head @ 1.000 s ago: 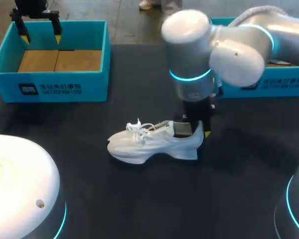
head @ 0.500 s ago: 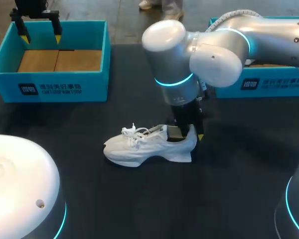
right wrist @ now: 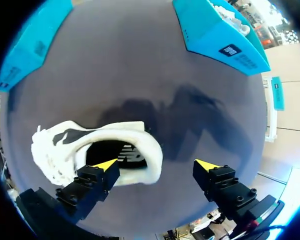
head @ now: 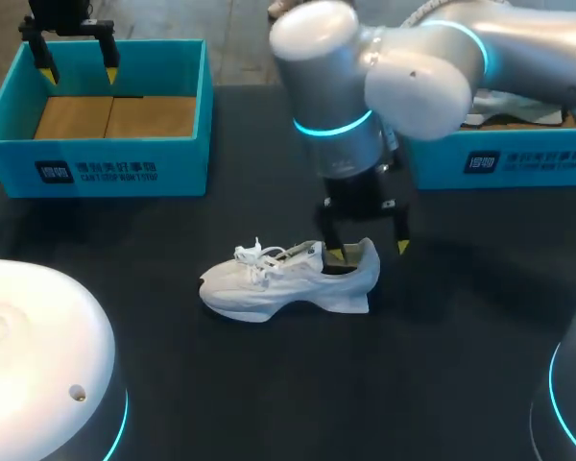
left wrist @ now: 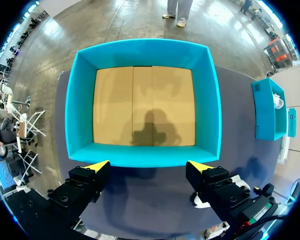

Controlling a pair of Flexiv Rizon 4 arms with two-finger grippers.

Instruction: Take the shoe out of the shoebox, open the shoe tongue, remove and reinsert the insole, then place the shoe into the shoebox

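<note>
A white shoe lies upright on the black table, toe to the left, laces loose. My right gripper hangs open just above its heel, one yellow tip over the shoe's opening and the other past the heel. In the right wrist view the shoe shows its dark insole below the open gripper; nothing is gripped. My left gripper stands open above the near rim of the left teal shoebox. In the left wrist view that shoebox has a bare cardboard floor ahead of the gripper.
A second teal box with a white shoe in it stands at the back right, behind my right arm. It also shows as the teal box in the right wrist view. The arms' white bases fill the near corners.
My right gripper slid the shoe slightly left, then opened, let go of the heel and lifted a little. The shoe stays on the table. The left arm has not moved.
</note>
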